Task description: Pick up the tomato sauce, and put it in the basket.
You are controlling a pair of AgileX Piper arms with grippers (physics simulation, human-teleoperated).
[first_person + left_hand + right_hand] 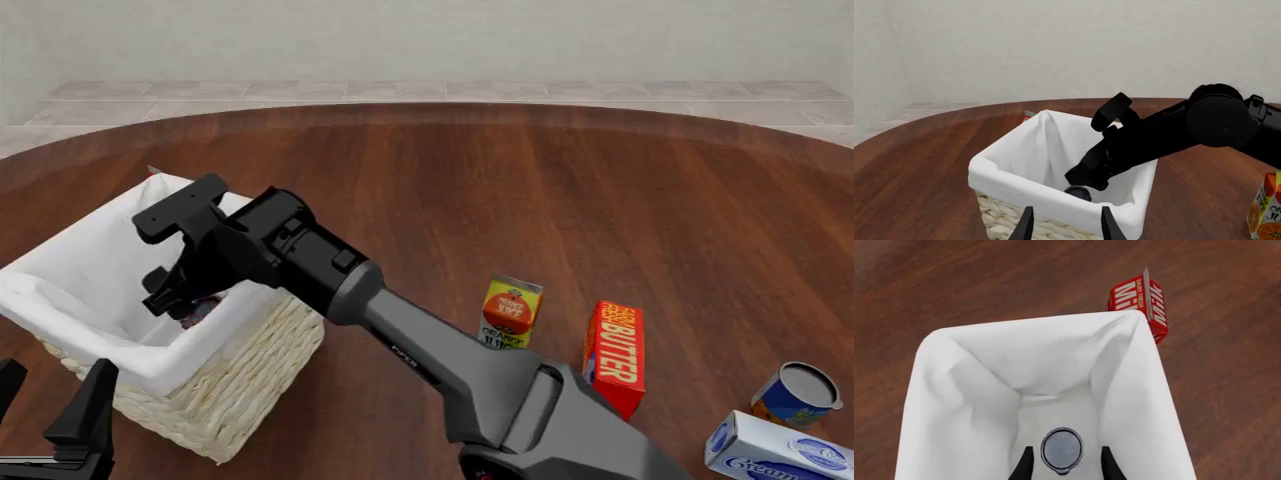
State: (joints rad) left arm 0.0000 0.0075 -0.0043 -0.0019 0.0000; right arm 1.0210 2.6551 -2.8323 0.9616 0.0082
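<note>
Right wrist view: right gripper (1062, 466) inside the basket (927, 390), fingers open over the upright tomato sauce (1061, 449), directly beneath its palm

Black hand (180, 285), grey arm (441, 365)

The tomato sauce (1062, 450) sits inside the basket (941, 405), low against the white liner, standing upright so its round grey metal top faces up. The basket is a square, pale woven wicker one with white cloth folded over its rim, resting on the brown wooden surface (561, 190) at its left side.
</note>
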